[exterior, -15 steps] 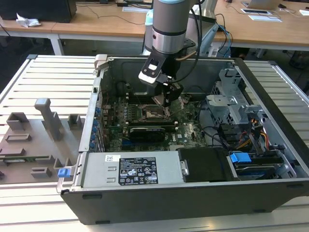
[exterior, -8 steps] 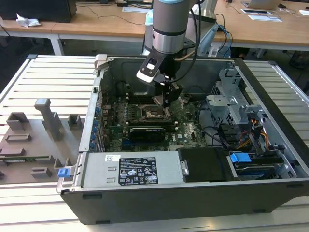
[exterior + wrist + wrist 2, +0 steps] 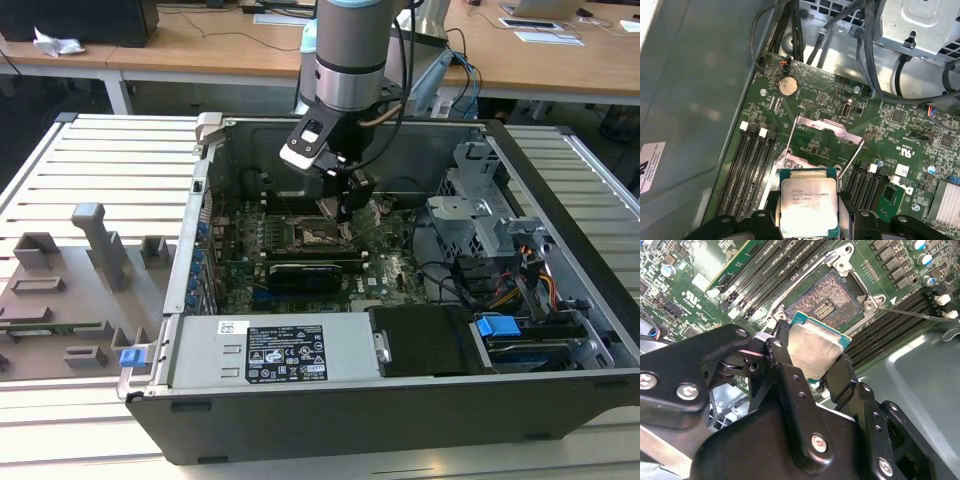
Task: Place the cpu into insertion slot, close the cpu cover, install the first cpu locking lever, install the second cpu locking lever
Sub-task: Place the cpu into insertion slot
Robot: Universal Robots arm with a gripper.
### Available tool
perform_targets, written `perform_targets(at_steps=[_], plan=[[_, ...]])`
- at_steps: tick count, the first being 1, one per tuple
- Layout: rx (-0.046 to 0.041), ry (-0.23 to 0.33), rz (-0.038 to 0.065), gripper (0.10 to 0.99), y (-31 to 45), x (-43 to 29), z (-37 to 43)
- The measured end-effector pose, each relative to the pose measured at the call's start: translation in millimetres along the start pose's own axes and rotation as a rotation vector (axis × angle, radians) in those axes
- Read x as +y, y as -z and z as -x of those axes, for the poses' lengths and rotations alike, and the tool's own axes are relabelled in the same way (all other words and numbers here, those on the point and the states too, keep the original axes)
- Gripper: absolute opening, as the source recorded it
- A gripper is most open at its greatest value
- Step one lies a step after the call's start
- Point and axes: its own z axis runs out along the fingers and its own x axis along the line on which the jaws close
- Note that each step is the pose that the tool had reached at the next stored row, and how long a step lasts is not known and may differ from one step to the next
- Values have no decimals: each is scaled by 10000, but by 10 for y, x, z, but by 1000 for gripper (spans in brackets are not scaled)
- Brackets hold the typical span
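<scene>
Closest to both wrist cameras are my two black fingers [image 3: 785, 371], clamped on opposite edges of the one cpu [image 3: 817, 347], so my gripper [image 3: 814, 359] is closed on the chip and carries it.

I count one cpu, one insertion slot [image 3: 826, 299], one cpu cover [image 3: 822, 131] and two fingers. The first wrist view also shows one round coin cell [image 3: 786, 86] and two banks of long black memory slots [image 3: 747, 165], one on each side of the socket. One thin metal rod [image 3: 920, 314] juts out beside the slot in the second wrist view.

The cpu lies flat between my fingers with its pale metal top turned up toward the cameras. It is nearly square, so I can name no long axis. Its edges sit roughly square with the cover's frame in the first wrist view. It hangs over the near corner of the bare slot, and I cannot tell whether it touches. The cover stands swung open on the far side.

My fingers hide two of the chip's edges, and the chip [image 3: 807, 206] hides most of the slot in the first wrist view. In the exterior view my gripper [image 3: 345, 215] hangs inside the open computer case [image 3: 330, 410], near the long black expansion card [image 3: 315, 272], and the chip is too small to make out
</scene>
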Motion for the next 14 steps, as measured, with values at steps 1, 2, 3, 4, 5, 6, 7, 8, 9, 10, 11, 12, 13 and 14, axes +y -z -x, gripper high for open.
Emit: perform_targets(at_steps=[1, 2, 3, 4, 5, 6, 7, 8, 9, 10, 11, 12, 13, 14], plan=[[-4, -101, 2, 541, 0, 0, 0], [-8, -187, 4, 541, 0, 0, 0], [-11, -242, 5, 541, 0, 0, 0], [-16, -350, 7, 541, -1, 0, 0], [-19, -421, 8, 541, -1, 0, 0], [-22, -487, 9, 541, -1, 0, 0], [-26, -577, 10, 541, -1, 0, 0], [-32, -688, 12, 541, -1, 0, 0], [-40, -824, 15, 541, -1, 0, 0], [-49, -982, 16, 541, -1, 0, 0], [-56, -1108, 18, 541, -2, 0, 0], [-60, -1195, 20, 541, -2, 0, 0], [-71, -1398, 23, 541, -2, 0, 0], [-76, -1501, 25, 541, -3, 0, 0]])
